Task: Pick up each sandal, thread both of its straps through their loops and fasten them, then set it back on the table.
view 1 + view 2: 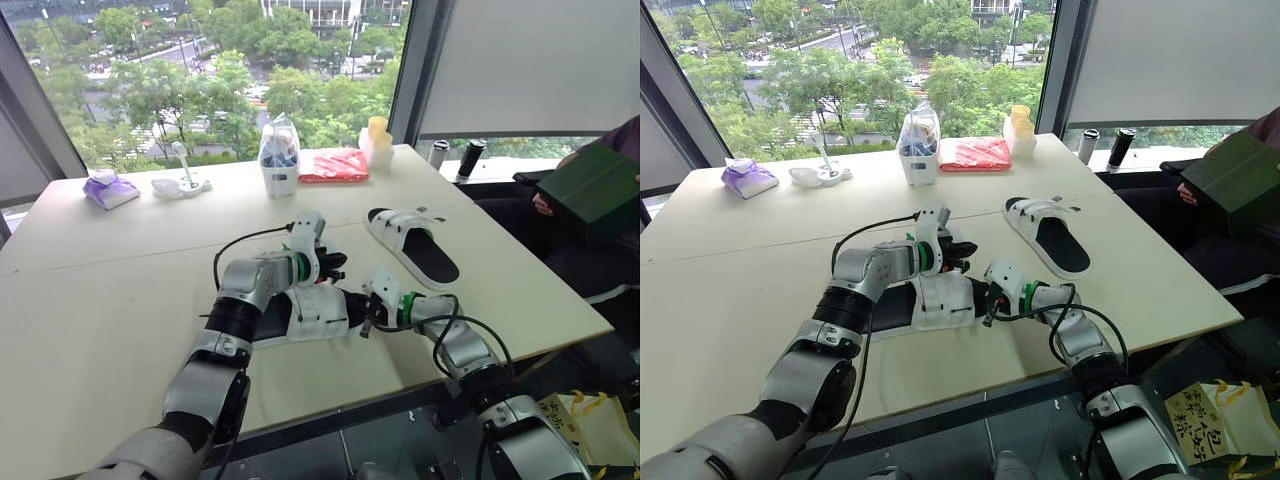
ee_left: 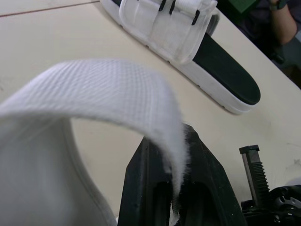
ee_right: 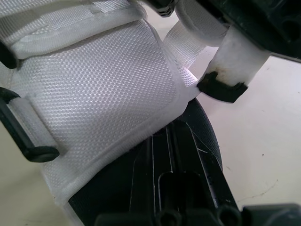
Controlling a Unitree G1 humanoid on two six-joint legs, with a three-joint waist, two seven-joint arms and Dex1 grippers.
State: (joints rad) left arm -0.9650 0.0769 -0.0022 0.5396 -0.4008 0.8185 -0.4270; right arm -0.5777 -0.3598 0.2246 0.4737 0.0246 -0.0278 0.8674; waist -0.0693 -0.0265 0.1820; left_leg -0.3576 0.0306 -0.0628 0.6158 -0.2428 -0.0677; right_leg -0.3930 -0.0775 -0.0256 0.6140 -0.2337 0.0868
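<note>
The near sandal [image 1: 305, 312], white with a black footbed, lies on the table [image 1: 120, 300] in front of me, between my two grippers. My left gripper [image 1: 332, 266] is over its far side, shut on the end of one white woven strap [image 2: 117, 89], which arches up out of the black fingers [image 2: 155, 188]. My right gripper [image 1: 368, 318] is at the sandal's right end, shut on nothing, resting on the black footbed at the edge of its white upper [image 3: 108, 89]. The second sandal [image 1: 415, 243] lies flat on the table further right, apart from both grippers.
Along the table's far edge stand a clear bag [image 1: 279, 155], a red packet [image 1: 334, 165], a purple pack [image 1: 110, 188], a white holder [image 1: 180, 185] and yellow cups [image 1: 377, 140]. A person with a green box [image 1: 595, 190] sits at the right.
</note>
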